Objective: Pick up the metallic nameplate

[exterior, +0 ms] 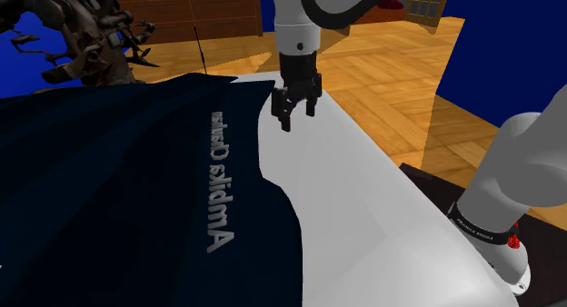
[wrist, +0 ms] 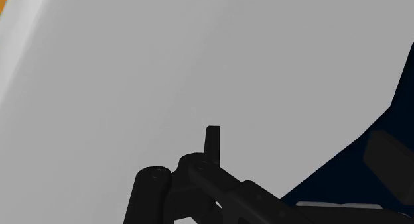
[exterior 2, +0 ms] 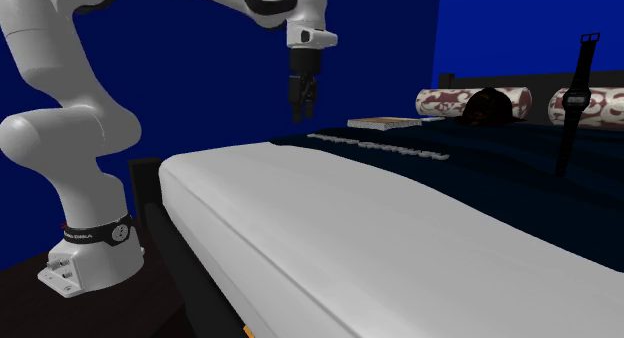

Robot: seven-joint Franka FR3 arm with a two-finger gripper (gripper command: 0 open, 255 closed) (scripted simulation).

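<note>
The nameplate (exterior: 218, 183) is a row of silver raised letters lying flat on a dark navy blanket (exterior: 109, 196) that covers part of a bed. In the second exterior view the nameplate (exterior 2: 380, 144) is a thin pale strip on the blanket. My black gripper (exterior: 295, 114) hangs above the white sheet (exterior: 363, 214), just off the blanket's edge and short of the nameplate's far end. Its fingers stand apart with nothing between them. The gripper (exterior 2: 300, 111) points down, well above the bed. In the wrist view one finger (wrist: 212, 140) shows over the white sheet.
A brown branch-like object (exterior: 82, 42) sits at the bed's far corner. Patterned bolsters (exterior 2: 450, 101), a dark round thing (exterior 2: 487, 108), a flat book (exterior 2: 380, 122) and an upright black wristwatch (exterior 2: 575, 96) stand on the blanket. Wooden floor (exterior: 382, 69) lies beyond the bed.
</note>
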